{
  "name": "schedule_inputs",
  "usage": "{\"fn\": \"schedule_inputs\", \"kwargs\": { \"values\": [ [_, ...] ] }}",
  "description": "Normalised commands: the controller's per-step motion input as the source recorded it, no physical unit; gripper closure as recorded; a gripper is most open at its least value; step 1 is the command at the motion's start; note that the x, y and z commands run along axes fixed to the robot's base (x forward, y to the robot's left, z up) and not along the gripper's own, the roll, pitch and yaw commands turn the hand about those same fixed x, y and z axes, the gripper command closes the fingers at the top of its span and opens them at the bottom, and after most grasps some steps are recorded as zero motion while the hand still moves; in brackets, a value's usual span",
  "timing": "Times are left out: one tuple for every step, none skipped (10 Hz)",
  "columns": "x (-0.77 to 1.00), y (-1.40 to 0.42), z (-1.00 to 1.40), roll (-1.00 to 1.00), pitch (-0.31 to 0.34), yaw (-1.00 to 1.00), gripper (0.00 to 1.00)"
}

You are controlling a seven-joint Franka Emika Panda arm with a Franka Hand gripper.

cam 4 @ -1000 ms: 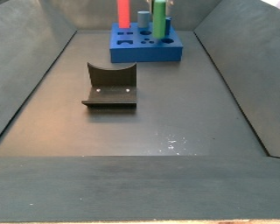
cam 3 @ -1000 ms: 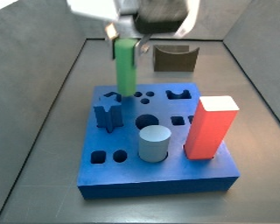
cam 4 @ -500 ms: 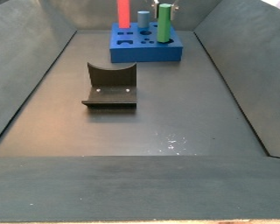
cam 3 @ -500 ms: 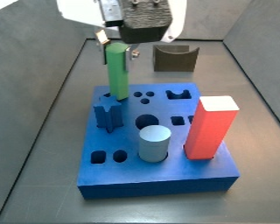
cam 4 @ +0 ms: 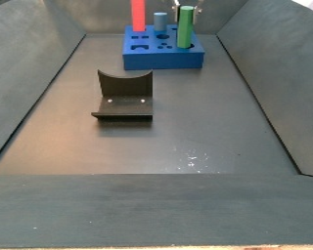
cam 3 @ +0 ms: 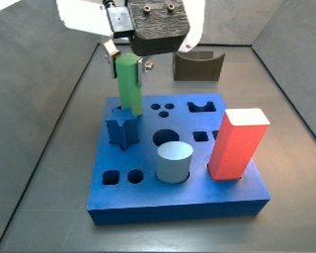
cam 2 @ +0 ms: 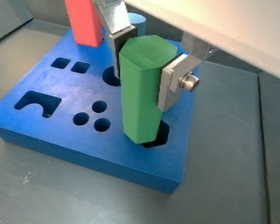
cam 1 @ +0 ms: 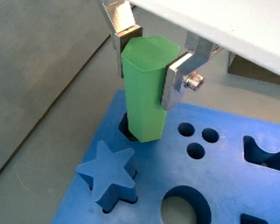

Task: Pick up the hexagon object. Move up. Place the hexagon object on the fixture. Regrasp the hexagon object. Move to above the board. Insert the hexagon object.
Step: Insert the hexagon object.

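The gripper [cam 1: 152, 54] is up above the back part of the board [cam 3: 188, 193]. Its two silver fingers [cam 2: 173, 77] squeeze the top of the hexagon object [cam 2: 140, 92], one on each side, so it is holding the green bar tight. The green bar stands straight up. In both wrist views its bottom end is still above the slab, just beside a dark hole [cam 1: 129, 135] at the edge of the blue slab.

In a side view, a dark blue star peg [cam 3: 121, 129] stands just beside the green bar [cam 3: 127, 81]. A pale blue cylinder [cam 3: 176, 162] stands in the middle front of the slab, and a tall red block [cam 3: 237, 144] stands at one side.

The fixture [cam 4: 122, 96] sits on the dark floor [cam 4: 186, 137], well apart from the slab [cam 4: 163, 57].
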Motion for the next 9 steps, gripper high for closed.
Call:
{"fn": "schedule_inputs", "kwargs": {
  "values": [
    [-0.22, 0.0, -0.11, 0.0, -0.043, 0.02, 1.0],
    [-0.24, 0.0, -0.15, 0.0, -0.06, 0.02, 1.0],
    [-0.17, 0.0, -0.18, -0.01, -0.073, 0.03, 1.0],
    [-0.05, 0.0, -0.27, -0.04, -0.079, 0.04, 1.0],
    [0.0, 0.0, -0.48, -0.03, -0.084, 0.02, 1.0],
    [0.09, 0.0, -0.76, -0.04, -0.071, 0.0, 1.0],
    [0.08, 0.0, -0.87, -0.03, -0.087, 0.0, 1.0],
    [0.02, 0.0, -0.73, -0.02, -0.064, 0.0, 1.0],
    [0.0, 0.0, -0.46, -0.03, -0.066, 0.0, 1.0]
  ]
}}
